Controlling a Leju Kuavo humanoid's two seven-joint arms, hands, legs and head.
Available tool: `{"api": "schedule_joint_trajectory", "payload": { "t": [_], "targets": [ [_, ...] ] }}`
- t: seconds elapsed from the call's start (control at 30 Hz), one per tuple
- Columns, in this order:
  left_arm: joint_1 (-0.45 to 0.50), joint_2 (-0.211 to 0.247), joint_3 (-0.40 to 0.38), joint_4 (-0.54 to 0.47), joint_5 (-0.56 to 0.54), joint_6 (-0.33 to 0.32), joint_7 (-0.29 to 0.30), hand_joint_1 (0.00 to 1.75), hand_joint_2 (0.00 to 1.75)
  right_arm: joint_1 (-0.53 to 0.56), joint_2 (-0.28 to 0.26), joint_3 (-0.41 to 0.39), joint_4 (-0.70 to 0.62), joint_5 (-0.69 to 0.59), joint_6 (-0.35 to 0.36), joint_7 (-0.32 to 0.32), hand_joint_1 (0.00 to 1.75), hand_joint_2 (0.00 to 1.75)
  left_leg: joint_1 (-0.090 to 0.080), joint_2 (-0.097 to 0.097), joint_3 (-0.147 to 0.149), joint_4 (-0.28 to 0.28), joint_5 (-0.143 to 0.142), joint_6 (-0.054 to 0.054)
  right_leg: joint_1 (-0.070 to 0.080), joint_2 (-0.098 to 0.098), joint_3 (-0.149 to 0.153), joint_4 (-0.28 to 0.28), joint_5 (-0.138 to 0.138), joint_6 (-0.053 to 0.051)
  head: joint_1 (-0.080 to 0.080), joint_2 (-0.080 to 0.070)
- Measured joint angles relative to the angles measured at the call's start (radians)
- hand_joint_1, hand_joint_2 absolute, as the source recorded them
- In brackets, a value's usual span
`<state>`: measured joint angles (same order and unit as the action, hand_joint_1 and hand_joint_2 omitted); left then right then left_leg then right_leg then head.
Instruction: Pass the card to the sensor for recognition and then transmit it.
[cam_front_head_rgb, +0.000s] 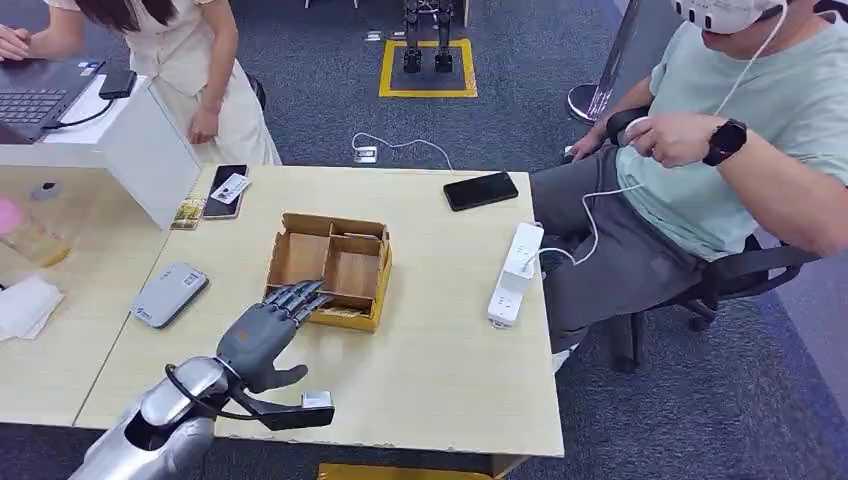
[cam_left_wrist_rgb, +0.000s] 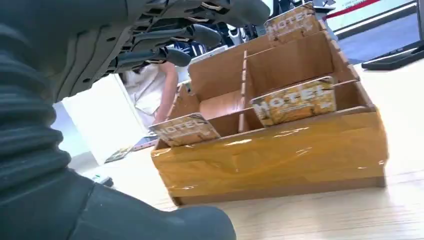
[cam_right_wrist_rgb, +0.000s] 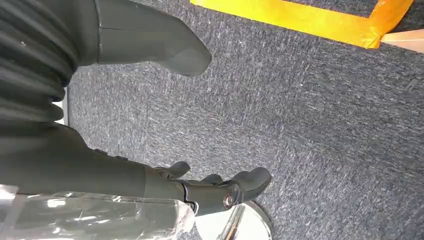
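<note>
From the head view, the left hand (cam_front_head_rgb: 268, 332) hovers at the near-left corner of the cardboard box (cam_front_head_rgb: 330, 268) on the table (cam_front_head_rgb: 430, 370), fingers apart, holding nothing. At the left wrist, hotel cards (cam_left_wrist_rgb: 294, 101) stand upright in the box's compartments. At the right wrist, the right hand (cam_right_wrist_rgb: 150, 100) hangs over carpet (cam_right_wrist_rgb: 310, 110), fingers seemingly loose and empty.

Bright even indoor light, soft shadows, glare on the taped box (cam_left_wrist_rgb: 280, 150), blurred close robot hand (cam_left_wrist_rgb: 75, 75)
</note>
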<state>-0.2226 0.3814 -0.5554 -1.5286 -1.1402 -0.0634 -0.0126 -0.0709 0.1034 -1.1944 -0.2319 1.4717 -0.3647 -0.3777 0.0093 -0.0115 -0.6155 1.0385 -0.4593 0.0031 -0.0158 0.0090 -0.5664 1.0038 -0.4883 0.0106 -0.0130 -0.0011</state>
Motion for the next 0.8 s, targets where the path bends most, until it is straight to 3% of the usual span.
{"api": "schedule_joint_trajectory", "payload": {
  "t": [0.8],
  "targets": [
    [-0.071,-0.172,-0.024,0.148,-0.098,0.066,0.064,0.0,1.75,-0.004,0.0,-0.004,0.0,0.0,0.0,0.003,0.0,1.75,0.0,0.0,0.0,0.0,0.0,0.0,0.0,0.0,0.0,0.0,0.0,0.0,0.0,0.0]
  ]
}}
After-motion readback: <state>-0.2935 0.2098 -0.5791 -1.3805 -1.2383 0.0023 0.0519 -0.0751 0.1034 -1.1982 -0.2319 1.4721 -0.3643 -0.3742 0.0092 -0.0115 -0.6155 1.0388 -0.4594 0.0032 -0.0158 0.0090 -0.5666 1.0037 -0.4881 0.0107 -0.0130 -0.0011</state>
